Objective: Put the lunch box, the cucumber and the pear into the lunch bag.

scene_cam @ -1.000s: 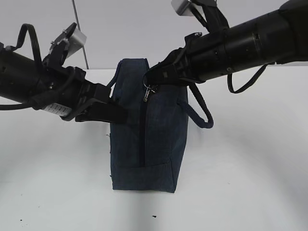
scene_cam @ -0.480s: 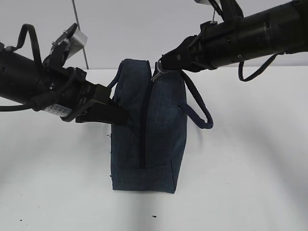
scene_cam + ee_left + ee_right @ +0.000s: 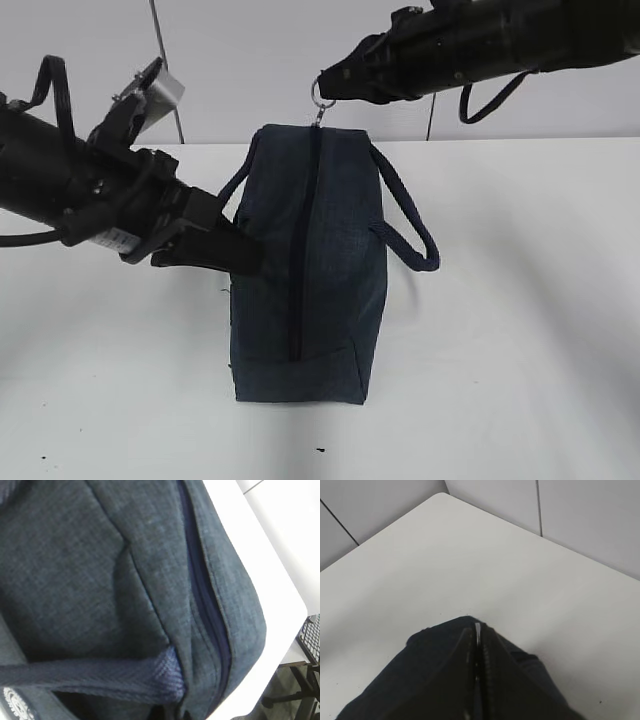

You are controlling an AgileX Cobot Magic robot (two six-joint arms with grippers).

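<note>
While I watch the exterior view, these are my notes:

Zipper: my right tool (image 3: 322, 90) has risen from the upper side of the lunch bag (image 3: 310, 270) to just above its top edge, and the metal ring pull (image 3: 320, 100) came with it. The dark zipper line (image 3: 297, 260) now runs unbroken down the facing side to near the base – I judge the zipper not yet fully drawn to its end.

Right tool: pressed together, pinching the ring pull. In the right wrist view the two fingers (image 3: 445, 680) meet with only a thin sliver of metal between them.

Left tool: its tips (image 3: 240, 255) are pressed together against the left side of the bag, steadying it. In the left wrist view navy fabric and a padded handle (image 3: 100, 677) fill most of the picture, so I cannot tell if it pinches cloth or only presses.

Bag: it stands on the white desk (image 3: 520, 330), a little more upright than one second ago – otherwise in the same place.

Contents: lunch box, cucumber and pear are not in any view. I cannot tell whether they are inside.

Meaning: if the zipper was being closed, the packing looks nearly finished; drawing the pull to its end and releasing it is what remains.
</note>
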